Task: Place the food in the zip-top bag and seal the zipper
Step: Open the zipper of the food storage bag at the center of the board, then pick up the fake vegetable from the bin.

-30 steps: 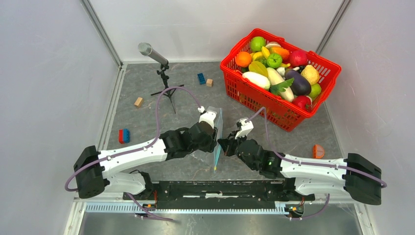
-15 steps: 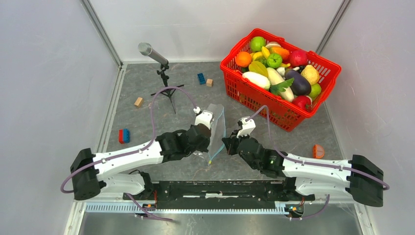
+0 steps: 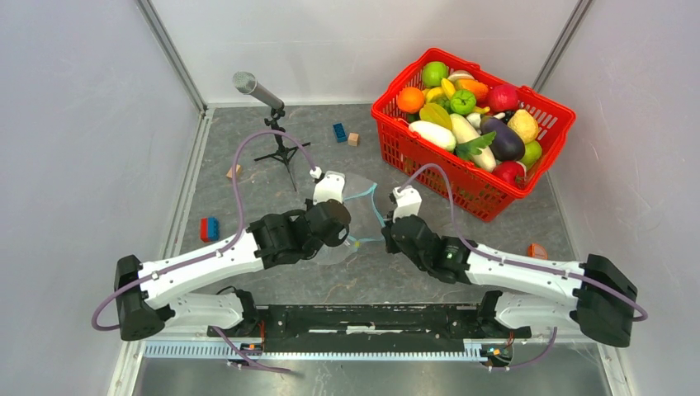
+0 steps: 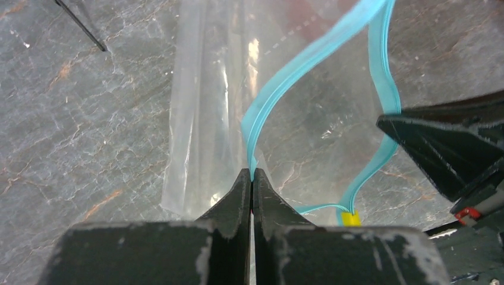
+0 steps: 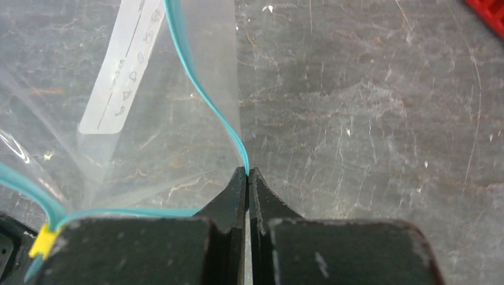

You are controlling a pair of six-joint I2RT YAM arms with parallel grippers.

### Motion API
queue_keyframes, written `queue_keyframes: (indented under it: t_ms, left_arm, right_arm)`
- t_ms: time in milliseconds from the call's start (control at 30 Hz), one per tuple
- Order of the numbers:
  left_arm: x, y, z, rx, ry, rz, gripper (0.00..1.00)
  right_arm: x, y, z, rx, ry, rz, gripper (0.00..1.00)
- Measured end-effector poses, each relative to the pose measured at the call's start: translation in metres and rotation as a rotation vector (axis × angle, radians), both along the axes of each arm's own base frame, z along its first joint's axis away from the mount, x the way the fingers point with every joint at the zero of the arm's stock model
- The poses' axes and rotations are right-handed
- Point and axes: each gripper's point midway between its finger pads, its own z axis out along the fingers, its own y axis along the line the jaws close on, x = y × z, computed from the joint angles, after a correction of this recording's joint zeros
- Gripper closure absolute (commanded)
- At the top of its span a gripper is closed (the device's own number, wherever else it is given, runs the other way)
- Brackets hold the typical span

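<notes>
The clear zip-top bag (image 3: 361, 213) hangs between my two grippers, its mouth spread open. My left gripper (image 4: 252, 173) is shut on one side of the light blue zipper (image 4: 309, 59). My right gripper (image 5: 247, 171) is shut on the other side of the zipper (image 5: 202, 95). In the top view the left gripper (image 3: 345, 235) and right gripper (image 3: 386, 237) face each other across the mouth. The bag (image 5: 148, 148) shows a white label strip (image 5: 122, 77) and looks empty. The food lies in the red basket (image 3: 429, 165): an orange (image 3: 410, 99), a green round fruit (image 3: 435, 73), a red apple (image 3: 502, 97).
A microphone on a tripod (image 3: 256, 91) stands at the back left. Small blocks lie about: blue (image 3: 339, 132), wooden (image 3: 353, 139), red-and-blue (image 3: 209, 228). An orange piece (image 3: 537, 250) lies at the right. Enclosure walls stand on both sides.
Both grippers have moved away from me and drawn apart. The bag, edge-on and closed before, now has its mouth pulled open between them.
</notes>
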Motion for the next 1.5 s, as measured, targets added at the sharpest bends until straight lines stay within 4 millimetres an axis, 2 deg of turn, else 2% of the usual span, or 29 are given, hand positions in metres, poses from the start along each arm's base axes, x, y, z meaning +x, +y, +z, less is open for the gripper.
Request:
queue_keyframes:
  t_ms: [100,233,300,367,467,533,700,833,933,1000,1133,1200,1267,1367,1433,1500]
  left_arm:
    - [-0.004,0.005,-0.007,0.028,0.027,0.004,0.98]
    - [-0.007,0.003,-0.018,0.038,0.064,0.006,0.98]
    - [-0.008,0.001,-0.023,0.034,0.077,0.011,0.98]
    - [-0.009,0.001,-0.03,0.034,0.087,0.019,0.98]
    - [-0.007,-0.002,-0.039,0.052,0.098,0.024,0.98]
    - [-0.004,-0.006,-0.046,0.066,0.106,0.028,0.98]
    - [0.002,-0.006,-0.049,0.05,0.113,0.042,0.98]
    - [0.006,-0.007,-0.051,0.031,0.112,0.05,0.98]
    - [0.007,-0.01,-0.05,0.018,0.111,0.048,0.98]
    - [0.007,-0.012,-0.05,0.007,0.115,0.041,0.98]
    - [0.006,-0.015,-0.051,-0.005,0.118,0.034,0.98]
    - [0.005,-0.016,-0.052,-0.01,0.124,0.027,0.98]
    - [0.005,-0.017,-0.053,-0.014,0.128,0.024,0.98]
    - [0.005,-0.017,-0.053,-0.016,0.133,0.022,0.98]
    - [0.004,-0.018,-0.054,-0.02,0.138,0.016,0.98]
    - [0.002,-0.019,-0.055,-0.022,0.145,0.009,0.98]
  right_arm:
    - [0.009,0.01,0.004,-0.041,-0.006,0.041,0.96]
    - [0.009,0.022,0.001,-0.083,-0.002,0.117,0.88]
    - [0.008,0.025,-0.003,-0.104,0.006,0.145,0.81]
    - [0.009,0.027,-0.004,-0.118,0.013,0.165,0.68]
    - [0.008,0.032,0.003,-0.11,0.008,0.198,0.55]
    - [0.007,0.035,0.011,-0.096,-0.004,0.219,0.5]
    - [0.002,0.034,0.044,-0.042,-0.05,0.255,0.48]
    - [-0.001,0.026,0.075,0.001,-0.105,0.252,0.47]
    - [0.003,0.006,0.104,0.012,-0.175,0.191,0.48]
    - [0.012,-0.012,0.134,0.012,-0.238,0.115,0.49]
    - [0.042,-0.051,0.219,0.011,-0.37,-0.083,0.48]
    - [0.061,-0.078,0.261,0.008,-0.435,-0.204,0.47]
    - [0.078,-0.11,0.287,-0.005,-0.475,-0.322,0.44]
    - [0.1,-0.162,0.299,-0.052,-0.488,-0.479,0.42]
    - [0.114,-0.191,0.294,-0.089,-0.464,-0.551,0.35]
    - [0.124,-0.209,0.281,-0.114,-0.426,-0.579,0.3]
